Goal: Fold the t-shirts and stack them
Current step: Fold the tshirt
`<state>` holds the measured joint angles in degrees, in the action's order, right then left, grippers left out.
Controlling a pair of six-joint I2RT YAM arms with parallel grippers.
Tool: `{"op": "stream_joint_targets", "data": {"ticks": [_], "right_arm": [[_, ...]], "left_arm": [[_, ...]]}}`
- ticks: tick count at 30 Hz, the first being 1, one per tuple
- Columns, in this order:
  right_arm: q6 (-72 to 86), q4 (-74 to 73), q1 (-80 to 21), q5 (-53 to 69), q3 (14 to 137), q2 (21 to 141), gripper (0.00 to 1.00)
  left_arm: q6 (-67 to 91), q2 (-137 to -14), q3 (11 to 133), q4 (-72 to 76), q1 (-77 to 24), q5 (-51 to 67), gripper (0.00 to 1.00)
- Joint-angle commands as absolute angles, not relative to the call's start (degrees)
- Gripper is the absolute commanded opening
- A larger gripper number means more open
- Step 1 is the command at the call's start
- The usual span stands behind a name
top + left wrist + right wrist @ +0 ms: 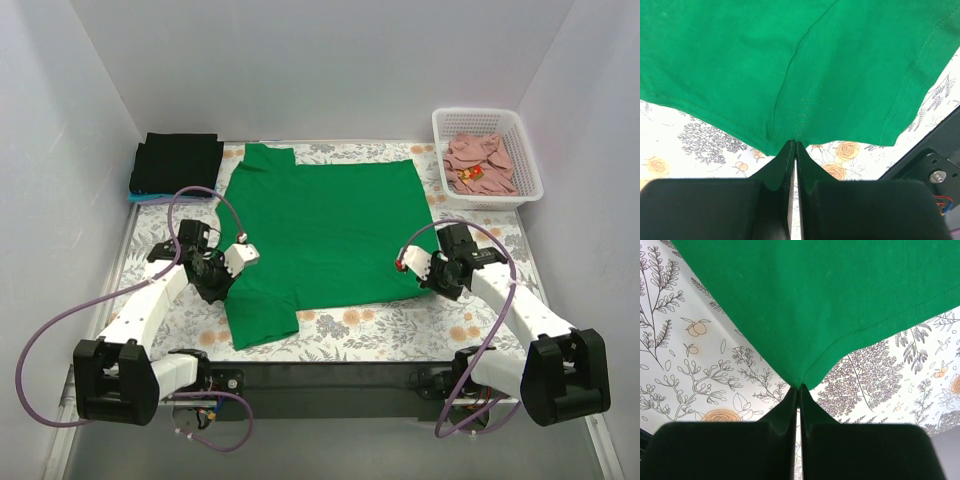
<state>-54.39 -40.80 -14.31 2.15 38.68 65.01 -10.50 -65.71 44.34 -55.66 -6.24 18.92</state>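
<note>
My left hand (pixel 794 144) and right hand (pixel 800 387) each pinch the near side of the green t-shirt (pixel 325 230), its length running crosswise between them.

- light blue t-shirt (pixel 150 198), 10 o'clock: mostly hidden under black t-shirt (pixel 178 162), only an edge shows
- pink t-shirt (pixel 480 160), 2 o'clock: mark too small to read
- green t-shirt (pixel 790 60): cut off by wrist-view edges

One green t-shirt (pixel 325 225), one black (pixel 178 162), one light blue (pixel 145 198), one pink (pixel 480 160), one basket (pixel 475 113).
</note>
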Motion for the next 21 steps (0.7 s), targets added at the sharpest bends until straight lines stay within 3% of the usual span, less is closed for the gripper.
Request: {"op": "stream_joint_targets", "data": {"ticks": [1,21], "right_arm": [[-55.8,-43.2,-14.0,3.2,40.9,66.1,0.01],[-59.6,-43.2,-10.2,4.1,53.7,74.7,0.01]], "left_arm": [[-11.0,-66.3,45.4,-56.1,-4.8,20.6,0.00],[-10.8,-80.0,64.8,-58.3,3.6,26.7,0.00]]}}
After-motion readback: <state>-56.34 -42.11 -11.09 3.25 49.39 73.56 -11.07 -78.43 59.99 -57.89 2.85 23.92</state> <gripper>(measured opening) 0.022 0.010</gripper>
